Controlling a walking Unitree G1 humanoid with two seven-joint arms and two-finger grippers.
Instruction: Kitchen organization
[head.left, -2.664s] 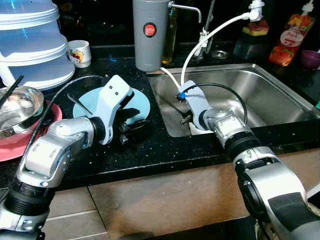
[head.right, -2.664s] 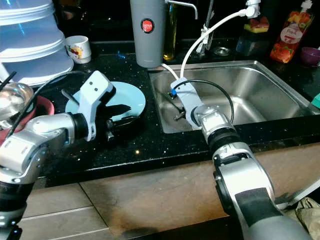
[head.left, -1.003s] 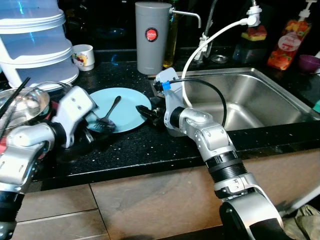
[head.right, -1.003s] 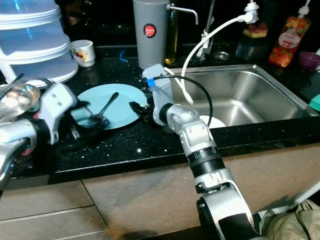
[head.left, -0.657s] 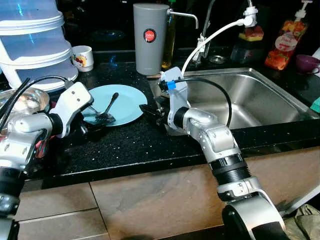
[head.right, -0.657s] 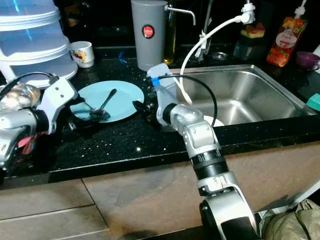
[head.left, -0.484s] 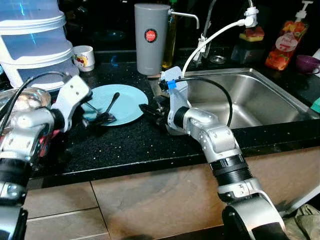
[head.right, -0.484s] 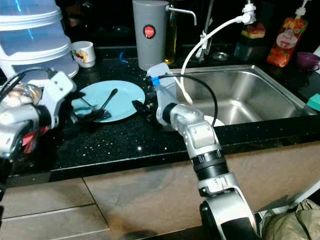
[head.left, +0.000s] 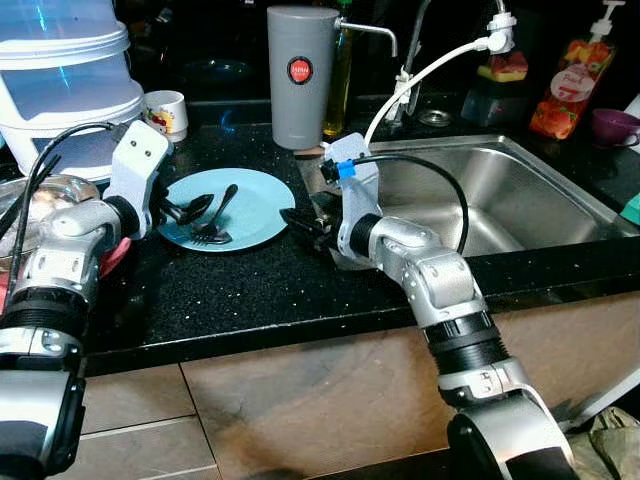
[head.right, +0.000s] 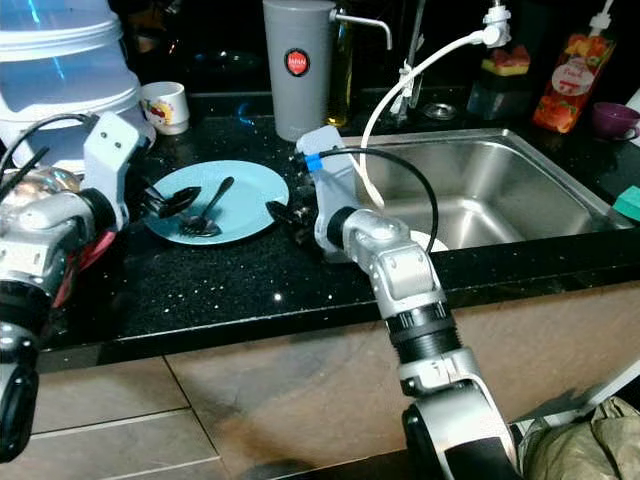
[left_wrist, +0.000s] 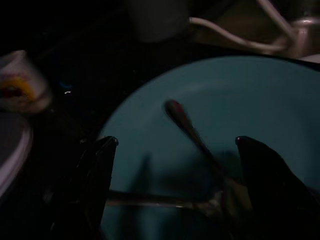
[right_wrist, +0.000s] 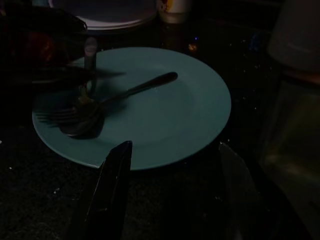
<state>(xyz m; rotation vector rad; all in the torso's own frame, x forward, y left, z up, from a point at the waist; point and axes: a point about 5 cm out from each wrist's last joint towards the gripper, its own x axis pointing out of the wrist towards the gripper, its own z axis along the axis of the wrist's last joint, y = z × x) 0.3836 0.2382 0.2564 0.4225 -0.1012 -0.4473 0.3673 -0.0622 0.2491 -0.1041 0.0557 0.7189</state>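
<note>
Head views: evenly lit, sharp; glare on sink (head.left: 520, 190).
Wrist views: very dark, soft focus.

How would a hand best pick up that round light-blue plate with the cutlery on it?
Grip the round light-blue plate at its thin rim nearest the right hand, sliding in low from the sink side. It lies flat on the black counter, and the cutlery sits toward the left side.

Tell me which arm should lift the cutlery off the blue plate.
Left, probably. The left gripper hovers open at the blue plate's left edge, right by the spoon and fork. The right gripper is at the opposite rim, farther from them.
</note>
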